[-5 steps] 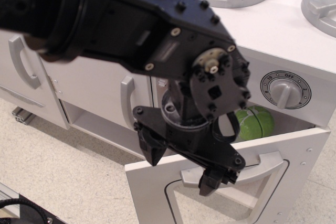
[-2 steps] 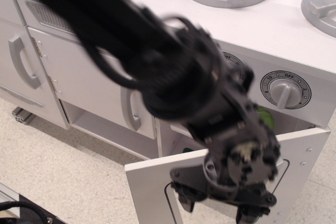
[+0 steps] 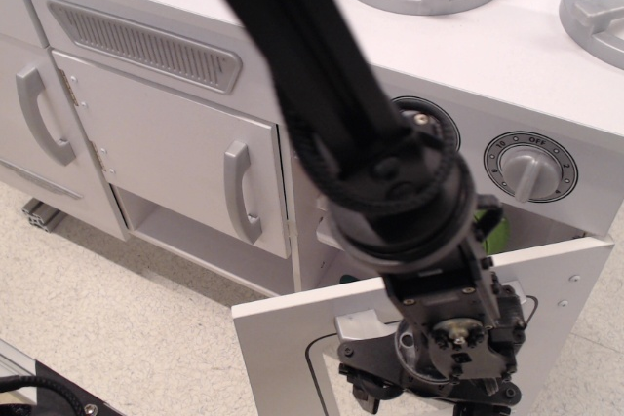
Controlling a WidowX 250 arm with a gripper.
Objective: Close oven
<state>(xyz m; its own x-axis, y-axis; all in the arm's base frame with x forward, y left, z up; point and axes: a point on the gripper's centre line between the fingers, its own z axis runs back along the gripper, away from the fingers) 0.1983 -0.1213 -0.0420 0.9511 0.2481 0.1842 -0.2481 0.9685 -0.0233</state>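
My arm's wrist covers most of the oven door (image 3: 283,338), and the gripper (image 3: 429,398) runs off the bottom edge, so I cannot tell how its jaws stand. The oven sits under the counter's near right corner, its white door hanging partly open, with only the left end of the grey handle (image 3: 359,323) showing. Something green (image 3: 495,231), perhaps a ball, peeks from inside. A timer knob (image 3: 529,169) sits above; a cabinet door (image 3: 175,158) stands left.
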